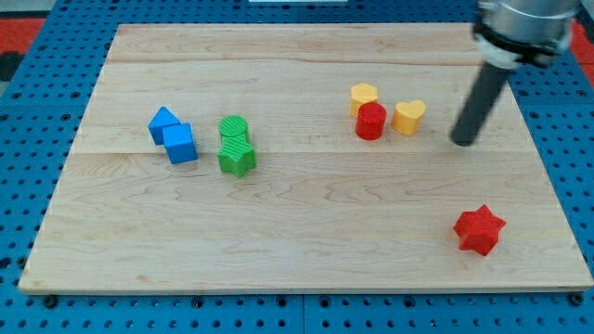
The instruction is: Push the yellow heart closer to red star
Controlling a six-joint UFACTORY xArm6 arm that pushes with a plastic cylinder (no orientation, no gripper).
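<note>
The pale wooden table [306, 232] carries eight blocks. At left, two blue blocks [173, 134] touch, with a green pair [236, 146] just beside them. Far right of centre, a yellow hexagon [364, 96], red cylinder [370, 122] and yellow heart [408, 116] cluster. The red star [479, 229] lies near right, well apart.
</note>
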